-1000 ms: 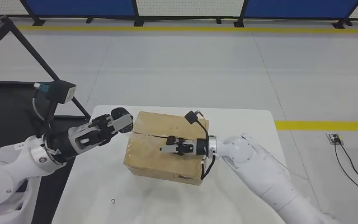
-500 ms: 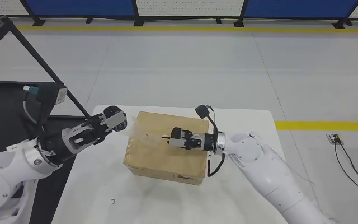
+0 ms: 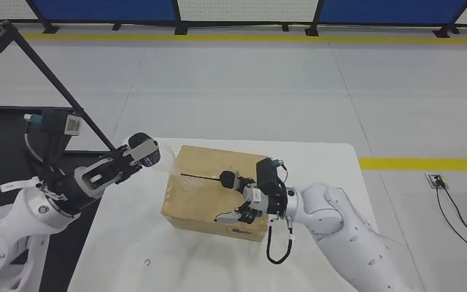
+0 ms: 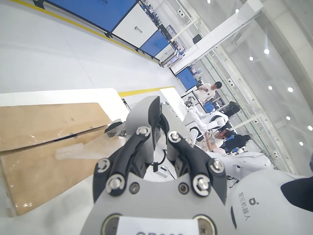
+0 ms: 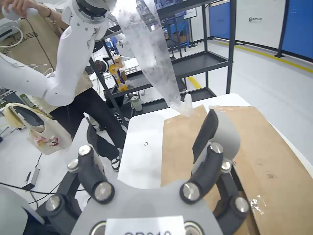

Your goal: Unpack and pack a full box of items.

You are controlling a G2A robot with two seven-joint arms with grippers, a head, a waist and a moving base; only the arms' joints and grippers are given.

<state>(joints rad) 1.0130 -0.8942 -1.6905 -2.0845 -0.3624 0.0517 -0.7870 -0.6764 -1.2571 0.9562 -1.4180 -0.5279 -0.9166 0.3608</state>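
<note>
A brown cardboard box [image 3: 204, 193] stands in the middle of the white table [image 3: 321, 168], its top flaps closed along a dark seam. A strip of clear tape [image 5: 151, 50] hangs loose from my left gripper [image 3: 144, 148], which is shut on the strip's upper end, raised beyond the box's left side. In the left wrist view the fingers [image 4: 156, 113] are pressed together, with the box [image 4: 49, 123] behind. My right gripper [image 3: 235, 197] hovers over the box top near the seam, open and holding nothing; one dark pad [image 5: 207, 133] hangs above the cardboard [image 5: 256, 152].
A small metal ring [image 3: 147, 263] lies on the table in front of the box, near the left front edge. A black shelf rack [image 5: 195, 62] stands beyond the table's left side. The table to the right of the box is bare.
My left gripper has drawn back from the box, up and to the left, the tape strip hanging loose from it. My right gripper has turned over the box top with its fingers still spread.
</note>
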